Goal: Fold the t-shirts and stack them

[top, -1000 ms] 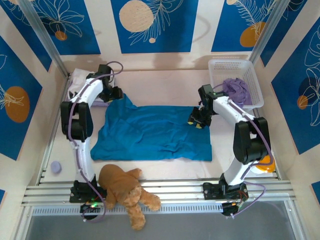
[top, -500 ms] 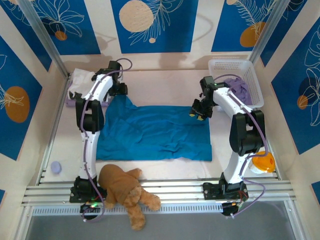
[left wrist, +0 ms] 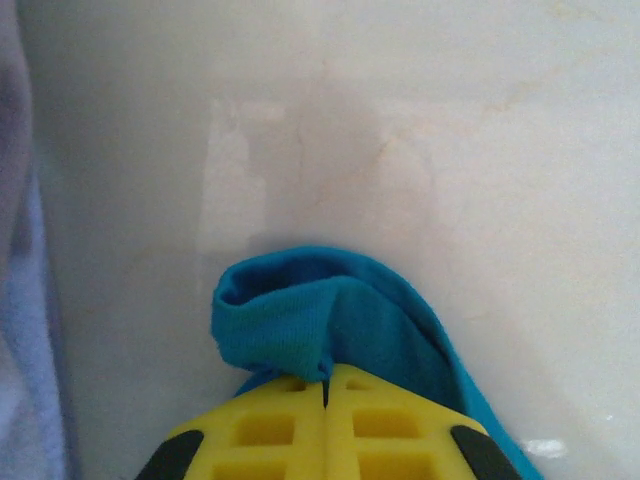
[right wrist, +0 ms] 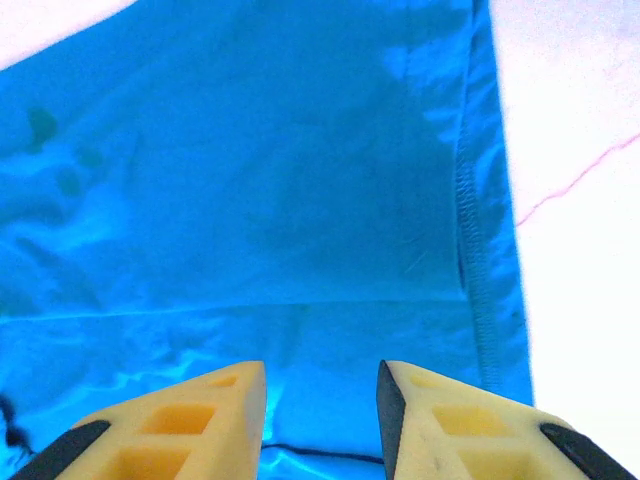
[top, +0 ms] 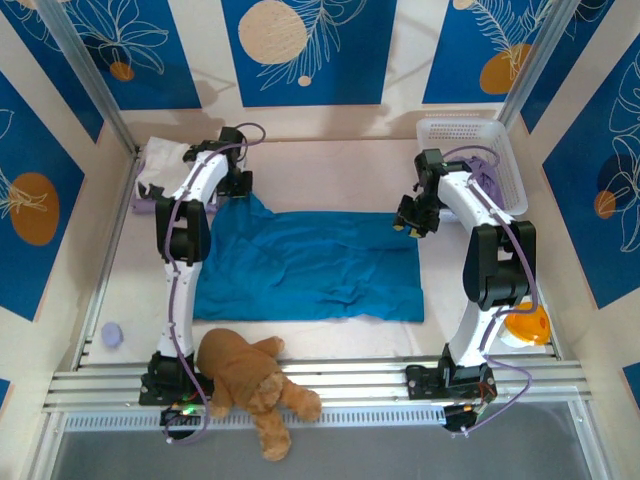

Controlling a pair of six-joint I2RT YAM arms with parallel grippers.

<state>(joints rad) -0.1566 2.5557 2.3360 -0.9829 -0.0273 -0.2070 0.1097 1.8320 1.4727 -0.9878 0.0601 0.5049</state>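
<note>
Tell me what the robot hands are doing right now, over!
Left gripper shut on far-left corner of the teal t-shirt. Right gripper open above its far-right corner. Teddy bear lies close to the shirt's near edge.

One teal-blue t-shirt (top: pixel 310 265) at centre; one white blotched t-shirt (top: pixel 160 158) upper left; one lavender t-shirt (top: pixel 472 178) in one white basket (top: pixel 460 128) upper right; one teddy bear (top: pixel 245 375) bottom; two pincers, left pincer (left wrist: pixel 325 378) and right pincer (right wrist: pixel 322 385).

A large teal-blue cloth t-shirt (top: pixel 310 265) lies on the bench (top: pixel 330 165) between the left pincer (top: pixel 243 195) and the right pincer (top: pixel 407 225). Just right of the right pincer, a white plastic basket (top: pixel 460 128) holds pale lavender cloth shirts (top: pixel 485 178). A brown plush teddy bear (top: pixel 250 380) lies well before the left pincer.
</note>
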